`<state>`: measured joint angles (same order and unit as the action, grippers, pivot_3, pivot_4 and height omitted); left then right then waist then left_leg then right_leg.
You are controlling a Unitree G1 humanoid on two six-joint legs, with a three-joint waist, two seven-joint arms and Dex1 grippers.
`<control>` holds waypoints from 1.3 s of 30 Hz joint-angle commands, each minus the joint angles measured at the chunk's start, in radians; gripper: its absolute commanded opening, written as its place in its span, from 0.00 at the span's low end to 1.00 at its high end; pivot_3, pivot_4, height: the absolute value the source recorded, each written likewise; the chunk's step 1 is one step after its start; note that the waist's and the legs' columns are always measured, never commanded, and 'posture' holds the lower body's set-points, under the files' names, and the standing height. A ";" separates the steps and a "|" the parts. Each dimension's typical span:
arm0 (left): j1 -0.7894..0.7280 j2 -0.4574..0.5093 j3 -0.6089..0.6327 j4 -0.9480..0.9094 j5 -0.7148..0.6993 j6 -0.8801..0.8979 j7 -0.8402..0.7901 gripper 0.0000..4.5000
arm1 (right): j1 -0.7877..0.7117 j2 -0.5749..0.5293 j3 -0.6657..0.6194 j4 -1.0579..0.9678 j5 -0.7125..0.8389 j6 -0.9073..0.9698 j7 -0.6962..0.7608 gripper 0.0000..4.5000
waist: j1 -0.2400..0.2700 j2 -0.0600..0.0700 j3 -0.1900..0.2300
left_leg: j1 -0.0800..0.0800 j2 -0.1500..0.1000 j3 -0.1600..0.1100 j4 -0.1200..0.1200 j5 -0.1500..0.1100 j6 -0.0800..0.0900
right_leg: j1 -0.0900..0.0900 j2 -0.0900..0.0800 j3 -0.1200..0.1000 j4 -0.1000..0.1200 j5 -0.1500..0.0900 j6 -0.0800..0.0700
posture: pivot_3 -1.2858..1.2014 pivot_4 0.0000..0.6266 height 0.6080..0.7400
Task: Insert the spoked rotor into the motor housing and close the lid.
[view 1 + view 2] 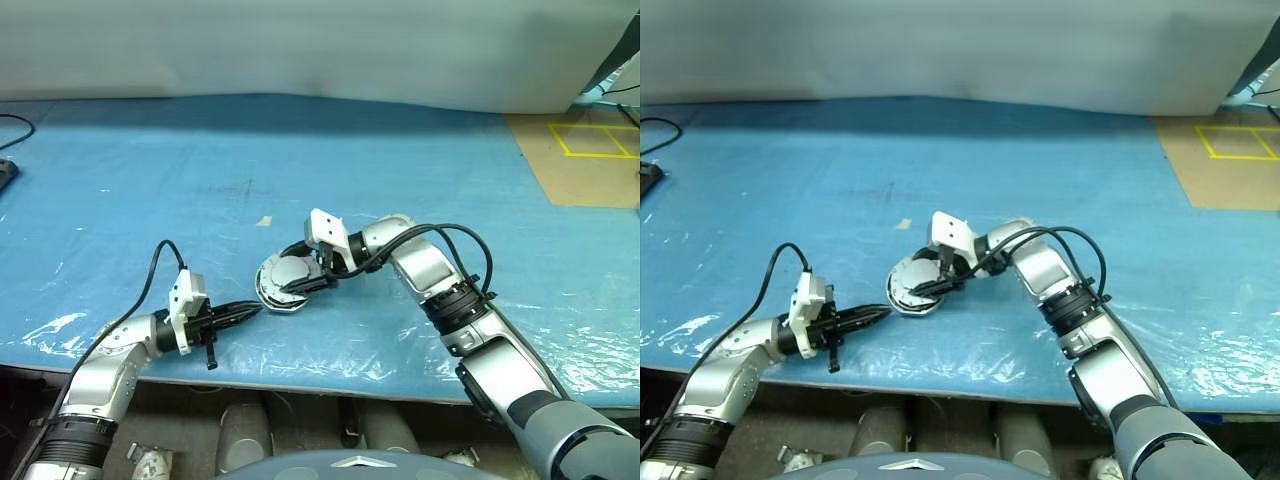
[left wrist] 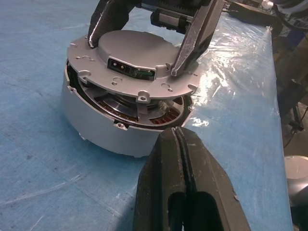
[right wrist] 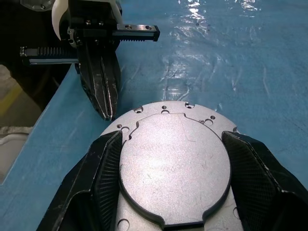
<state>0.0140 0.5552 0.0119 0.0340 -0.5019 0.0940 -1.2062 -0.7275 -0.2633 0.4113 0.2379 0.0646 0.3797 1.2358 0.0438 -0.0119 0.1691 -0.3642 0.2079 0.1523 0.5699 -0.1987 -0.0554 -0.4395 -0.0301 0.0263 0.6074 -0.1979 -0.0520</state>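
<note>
- The left gripper (image 1: 245, 312) sits nearest, low over the near edge of the blue mat (image 1: 420, 170). Its two black fingers (image 2: 185, 192) are pressed flat together with nothing between them, and the tips point right toward the motor housing.
- Just beyond those tips, near the middle of the mat, stands the motor housing (image 2: 96, 126), a squat round body with a pale grey wall. Copper-coloured windings show through the gap under its top. The left fingertips are just beside its near-left side; I cannot tell whether they touch it.
- The lid (image 3: 173, 166), a plain pale silver disc with small holes round its edge and a raised flat centre, lies on top of the housing. It sits tilted, lifted on the side facing the left gripper, so a gap stays open there.
- The right gripper (image 1: 312, 272) reaches in from the right, pointing left and down. Its jaws stand wide, one black finger (image 3: 103, 168) against each side of the raised centre of the lid.
- Farther out on the mat, a small pale scrap (image 1: 264, 221) lies by itself.
- At the far right, brown board marked with yellow tape lines (image 1: 590, 140) borders the mat.
</note>
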 commanded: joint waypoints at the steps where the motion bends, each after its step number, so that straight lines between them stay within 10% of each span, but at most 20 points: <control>1: 0.013 0.020 -0.002 -0.023 0.015 0.004 -0.010 0.00 | -0.029 0.008 -0.007 -0.049 0.034 -0.003 0.012 0.66 | 0.000 0.000 0.000 | 0.000 0.000 0.000 0.000 0.000 0.000 | 0.000 0.000 0.000 0.000 0.000 0.000 | 0.52 0.24 1.00; 39: -0.009 -0.059 -0.008 0.087 0.099 -0.073 0.055 0.00 | -0.040 0.070 0.053 0.119 -0.054 -0.053 -0.049 0.66 | -0.003 0.000 0.000 | 0.009 0.000 0.000 0.000 0.000 0.001 | 0.006 0.000 0.001 0.001 0.000 0.000 | 0.52 0.24 1.00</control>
<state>0.0079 0.5004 -0.0077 0.1168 -0.4005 0.0385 -1.1552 -0.7517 -0.2036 0.4463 0.3512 0.0191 0.3291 1.1936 0.0410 -0.0119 0.1691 -0.3551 0.2079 0.1529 0.5699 -0.1991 -0.0549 -0.4325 -0.0302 0.0273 0.6088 -0.1979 -0.0521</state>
